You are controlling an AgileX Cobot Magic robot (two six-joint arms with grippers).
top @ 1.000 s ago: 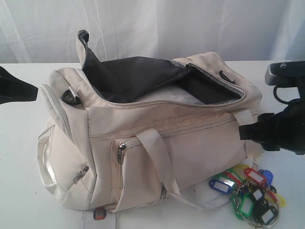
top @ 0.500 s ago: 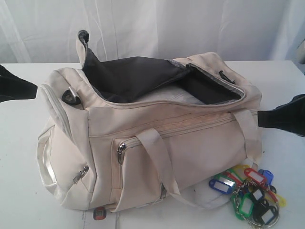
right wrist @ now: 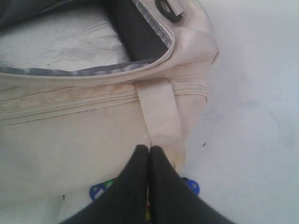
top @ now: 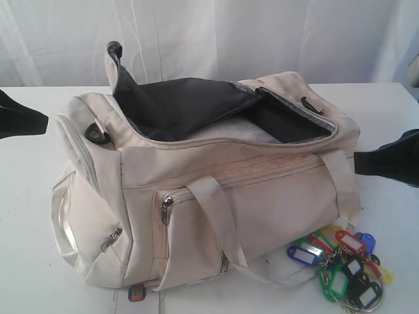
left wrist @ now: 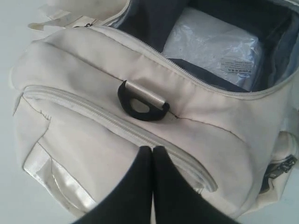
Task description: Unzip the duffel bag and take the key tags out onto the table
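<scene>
The cream-white duffel bag (top: 196, 196) lies on the white table (top: 26, 261) with its top zipper undone and the dark lining showing. A bunch of coloured key tags (top: 340, 265) rests on the table by the bag's front right corner. My left gripper (top: 44, 122) hovers shut and empty at the bag's left end; the left wrist view shows it (left wrist: 152, 148) above the end pocket. My right gripper (top: 359, 162) hangs shut and empty at the bag's right end, above the tags. In the right wrist view it (right wrist: 149, 147) mostly covers the blue tags (right wrist: 96, 190).
A white plastic-wrapped packet (left wrist: 212, 46) lies inside the open bag. A black strap clip (left wrist: 140, 105) sits on the left end. A small red-blue sticker (top: 135, 293) is stuck on the table at the bag's front edge. White curtains hang behind.
My right arm has pulled back to the right and its gripper has shut, empty. The key tags, the bag and the left gripper have stayed put.
</scene>
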